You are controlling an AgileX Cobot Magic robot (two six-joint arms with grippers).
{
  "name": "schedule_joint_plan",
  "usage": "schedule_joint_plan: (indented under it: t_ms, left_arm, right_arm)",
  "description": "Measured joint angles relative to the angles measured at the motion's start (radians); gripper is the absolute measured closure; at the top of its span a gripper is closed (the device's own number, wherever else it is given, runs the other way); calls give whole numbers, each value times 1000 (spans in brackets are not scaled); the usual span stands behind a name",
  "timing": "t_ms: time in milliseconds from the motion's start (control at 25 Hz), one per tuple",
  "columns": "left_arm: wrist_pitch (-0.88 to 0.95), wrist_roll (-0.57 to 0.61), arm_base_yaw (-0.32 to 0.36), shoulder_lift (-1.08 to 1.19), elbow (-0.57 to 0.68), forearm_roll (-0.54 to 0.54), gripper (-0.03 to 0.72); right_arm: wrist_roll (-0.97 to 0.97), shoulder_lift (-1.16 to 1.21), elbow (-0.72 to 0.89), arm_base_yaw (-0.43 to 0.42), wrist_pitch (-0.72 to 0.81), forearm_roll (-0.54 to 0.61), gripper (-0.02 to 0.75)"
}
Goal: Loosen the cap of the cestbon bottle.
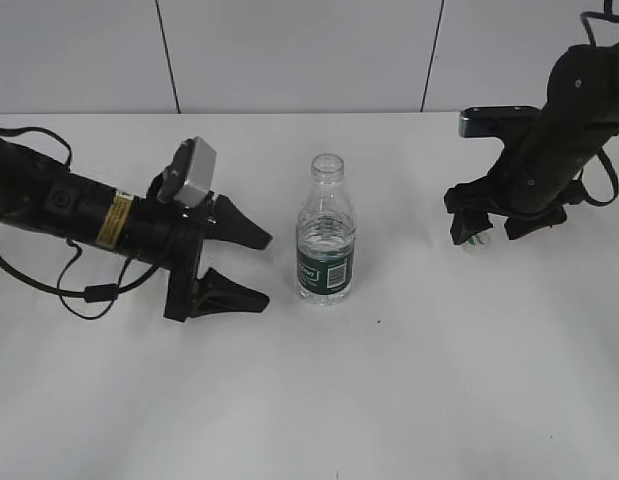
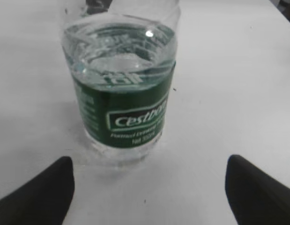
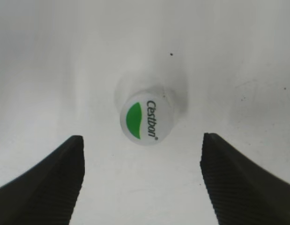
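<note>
The cestbon bottle [image 1: 325,235] stands upright in the middle of the white table, its neck open with no cap on it. It is partly filled with water and fills the top of the left wrist view [image 2: 120,89]. My left gripper [image 1: 251,268] lies low to the bottle's left, open and empty, its fingertips [image 2: 147,187] apart from the bottle. The white cap [image 3: 145,121] with the green leaf logo lies on the table, beneath my open right gripper [image 3: 141,173]. In the exterior view the cap [image 1: 476,241] shows under the right gripper [image 1: 489,228].
The white table [image 1: 389,400] runs to a white panelled wall [image 1: 289,50] at the back. Black cables [image 1: 79,290] loop on the table beside the left arm.
</note>
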Motion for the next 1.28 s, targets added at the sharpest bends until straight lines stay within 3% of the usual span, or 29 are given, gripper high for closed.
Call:
schedule_joint_plan:
  t_ms: [200,520,1040,1160,1280]
  left_arm:
    - [196,-60,22,-142,0,82,98]
    - [644,-67,22,-363,1,45,98]
    - [1470,-55,24,-439,2,-616,98]
    - [1569,111,25,-440,2,-821,98]
    - [1621,369,25,-444,2,-1125,98]
  right_arm:
    - [0,-22,0,0,-20,-1,150]
    - [0,-64,0,0,-28,-8,150]
    - [0,-175,0,0,-12,-74,150]
    - [0,-208,0,0,35,-102,150]
    - [0,-238,0,0,106,-113,150]
